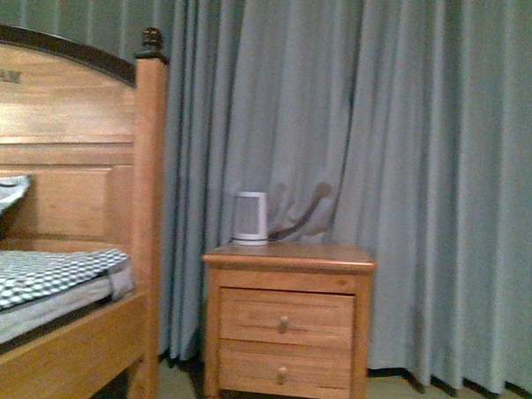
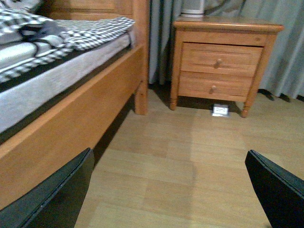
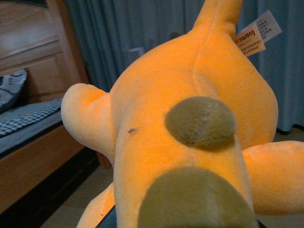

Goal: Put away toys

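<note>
The orange-yellow plush toy (image 3: 161,118) with olive-green bumps along its back fills the right wrist view, a white and orange label at its far end. My right gripper (image 3: 183,223) is shut on the plush toy and holds it off the floor; its fingers are almost wholly hidden under the plush. My left gripper (image 2: 175,190) is open and empty over the bare wooden floor, its two dark fingers (image 2: 52,194) wide apart. Neither gripper nor the toy shows in the front view.
A wooden bed (image 1: 83,351) with a checked cover (image 1: 42,274) stands at the left. A wooden nightstand (image 1: 287,324) with two drawers stands against grey curtains (image 1: 409,153), a white device (image 1: 250,218) on top. A small white box (image 2: 221,110) lies under the nightstand.
</note>
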### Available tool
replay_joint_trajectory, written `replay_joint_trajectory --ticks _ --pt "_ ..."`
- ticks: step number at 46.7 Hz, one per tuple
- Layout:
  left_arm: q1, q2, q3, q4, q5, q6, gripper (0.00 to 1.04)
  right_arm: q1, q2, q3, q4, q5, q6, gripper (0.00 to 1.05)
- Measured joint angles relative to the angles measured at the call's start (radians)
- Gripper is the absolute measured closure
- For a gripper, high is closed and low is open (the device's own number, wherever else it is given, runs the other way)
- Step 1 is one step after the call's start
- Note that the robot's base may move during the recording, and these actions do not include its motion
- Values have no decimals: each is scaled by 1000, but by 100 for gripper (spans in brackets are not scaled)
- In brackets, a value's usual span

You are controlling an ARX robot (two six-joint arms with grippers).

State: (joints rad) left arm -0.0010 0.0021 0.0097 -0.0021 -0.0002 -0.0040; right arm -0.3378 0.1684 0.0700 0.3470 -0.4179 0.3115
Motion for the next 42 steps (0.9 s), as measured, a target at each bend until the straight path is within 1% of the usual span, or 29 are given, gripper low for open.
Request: replay_joint_trajectory --ticks 15,22,42 --pt "-1 0 0 0 7 0 6 -2 0 0 0 13 0 85" --pt "-1 0 0 0 0 0 6 -1 0 0 0 -8 0 85" --pt "-1 0 0 0 0 0 6 -1 0 0 0 -5 0 85"
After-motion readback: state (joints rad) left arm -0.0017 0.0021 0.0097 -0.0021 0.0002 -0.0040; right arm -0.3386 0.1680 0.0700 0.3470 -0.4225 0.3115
